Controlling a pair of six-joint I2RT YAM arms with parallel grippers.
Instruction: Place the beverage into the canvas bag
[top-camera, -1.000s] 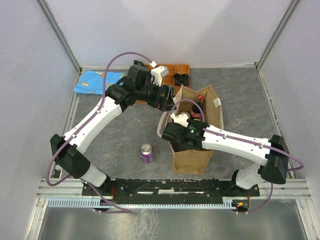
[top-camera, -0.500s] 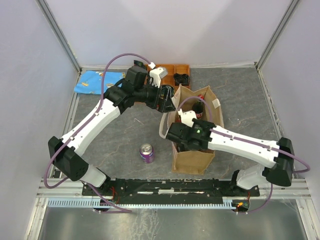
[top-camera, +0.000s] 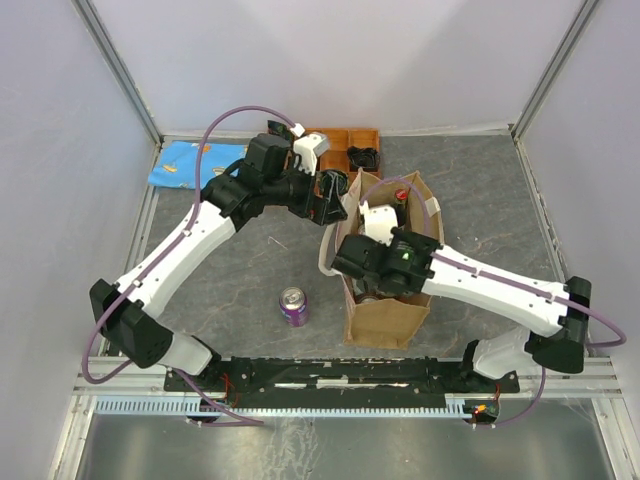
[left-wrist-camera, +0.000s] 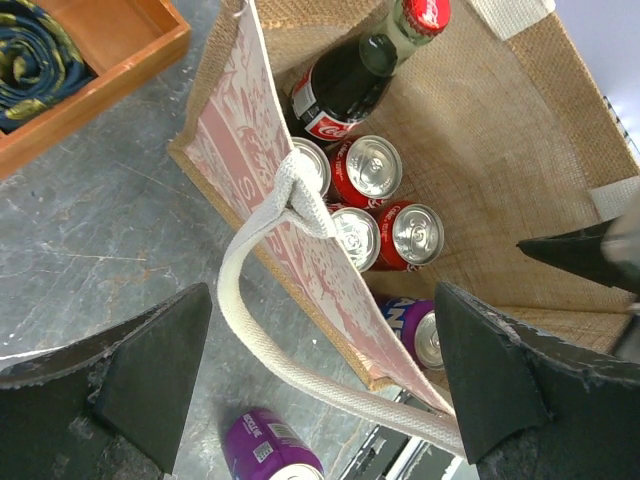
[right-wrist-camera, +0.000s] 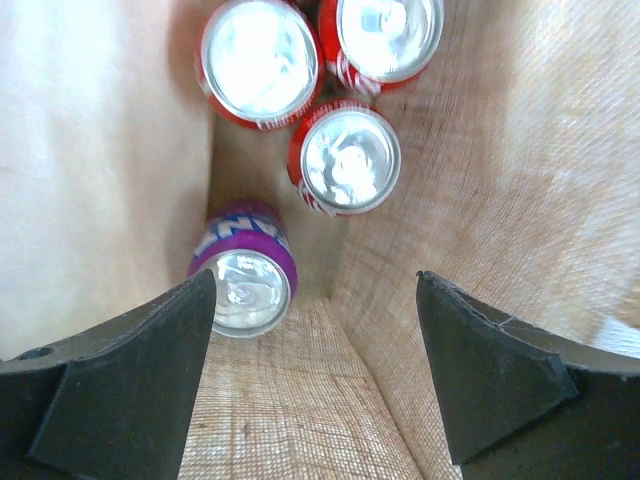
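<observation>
Right gripper (right-wrist-camera: 315, 335): I see its jaws wide apart, holding nothing, above the canvas bag (right-wrist-camera: 500, 180) interior. A purple can (right-wrist-camera: 245, 280) stands on the bag floor just ahead of the left finger, beside red cans (right-wrist-camera: 350, 160). Left gripper (left-wrist-camera: 320, 345) is spread wide and empty, straddling the bag's rope handle (left-wrist-camera: 232, 290).

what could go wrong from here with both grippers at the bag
The right gripper hangs open inside the canvas bag, above a purple can; lifting out, a finger could catch the wall and tip the bag. The open left gripper hovers over the rope handle and could snag it. A jolt might topple the leaning bottle.
</observation>
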